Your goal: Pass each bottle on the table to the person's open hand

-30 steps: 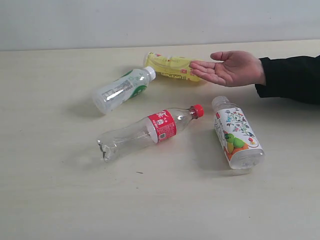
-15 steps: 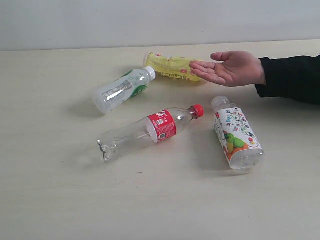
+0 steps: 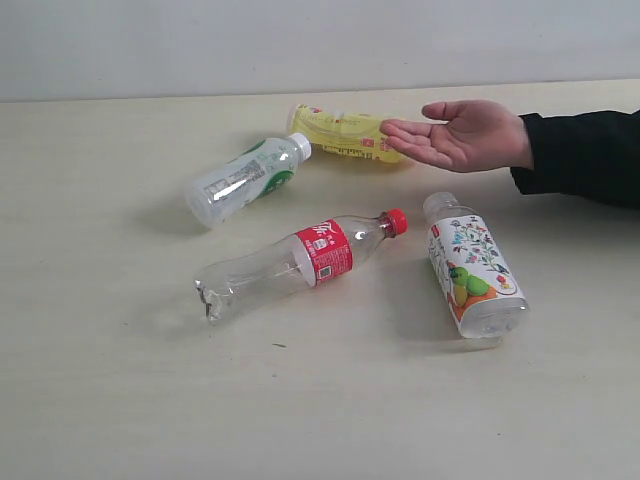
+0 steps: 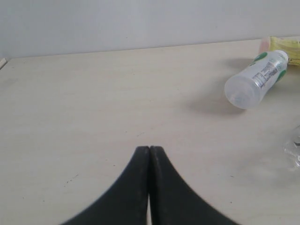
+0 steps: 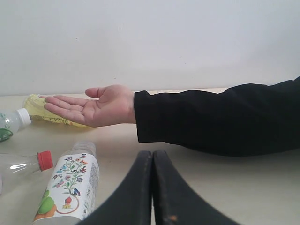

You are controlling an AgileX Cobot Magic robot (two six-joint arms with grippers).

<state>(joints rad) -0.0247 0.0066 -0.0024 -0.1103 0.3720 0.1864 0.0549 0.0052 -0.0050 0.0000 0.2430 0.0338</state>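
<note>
Floral bottle [image 5: 68, 190] near right fingers [image 5: 138, 187]

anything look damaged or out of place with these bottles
The clear red-label bottle looks crumpled at its base end, unlike the other three. All four lie on their sides on the table; nothing appears spilled. The yellow bottle is partly hidden behind the person's open hand.

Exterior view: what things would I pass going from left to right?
The green-label bottle → yellow bottle → flowery bottle → black sleeve. The red-label bottle and the hand overlap others in left-to-right position, so skipped.
</note>
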